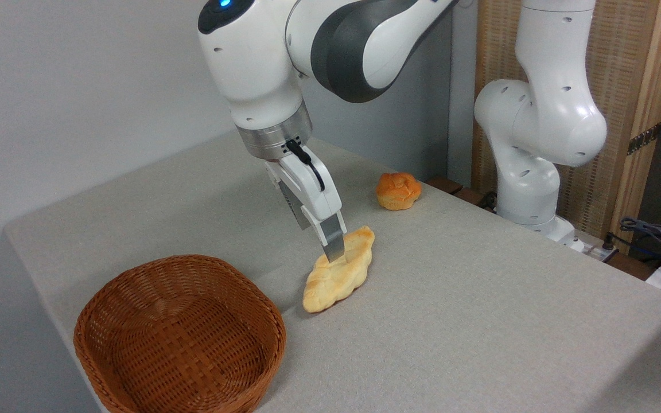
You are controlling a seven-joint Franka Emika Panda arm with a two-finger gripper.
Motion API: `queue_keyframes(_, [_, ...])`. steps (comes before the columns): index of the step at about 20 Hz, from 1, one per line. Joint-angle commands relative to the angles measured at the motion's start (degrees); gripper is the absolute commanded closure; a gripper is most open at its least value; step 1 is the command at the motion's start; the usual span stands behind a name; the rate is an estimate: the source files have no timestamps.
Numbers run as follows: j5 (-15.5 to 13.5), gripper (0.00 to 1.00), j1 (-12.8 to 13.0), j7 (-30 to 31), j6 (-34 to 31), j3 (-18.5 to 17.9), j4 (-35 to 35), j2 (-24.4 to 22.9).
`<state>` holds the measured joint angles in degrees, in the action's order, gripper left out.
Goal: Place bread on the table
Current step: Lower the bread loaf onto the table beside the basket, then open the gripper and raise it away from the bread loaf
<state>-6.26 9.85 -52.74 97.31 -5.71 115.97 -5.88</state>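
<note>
Camera view, nearest corner first: brown wicker basket [178, 335] sitting empty at the front left of the table [479, 321], out of the way of the drop spot. Just beyond its right rim, braided bread loaf [339, 277] lying flat on the grey cloth, long axis running diagonally from near the basket toward the back right, apparently resting on the surface with its whole underside down, which fits a placement rather than a carry. Gripper [334, 257] coming down steeply onto the loaf's upper middle, near finger [333, 244] touching the crust; the fingers have already parted, no longer pinching the loaf. Likely at the release step, the grip across the narrow middle chosen so the loaf could be laid level. Farther back, small round orange bun [398, 191] alone, well apart from the loaf. Behind the table edge, white arm base [537, 172] before a slatted wooden panel
</note>
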Motion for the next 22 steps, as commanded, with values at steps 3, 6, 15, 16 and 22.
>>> queue_keyframes(3, [0.19,0.0,0.26,-0.09,2.18,-0.79,-1.62,-0.36])
queue_keyframes(6, [0.37,0.0,-0.18,0.09,5.08,-1.06,-3.46,-0.36])
queue_keyframes(15, [1.77,0.0,-0.45,8.35,14.66,-1.85,-3.82,-0.53])
queue_keyframes(16, [3.69,0.0,-0.45,9.57,15.27,-1.85,-3.9,-0.44])
queue_keyframes(22, [8.81,0.0,-0.27,15.21,15.98,-1.58,-5.84,0.61])
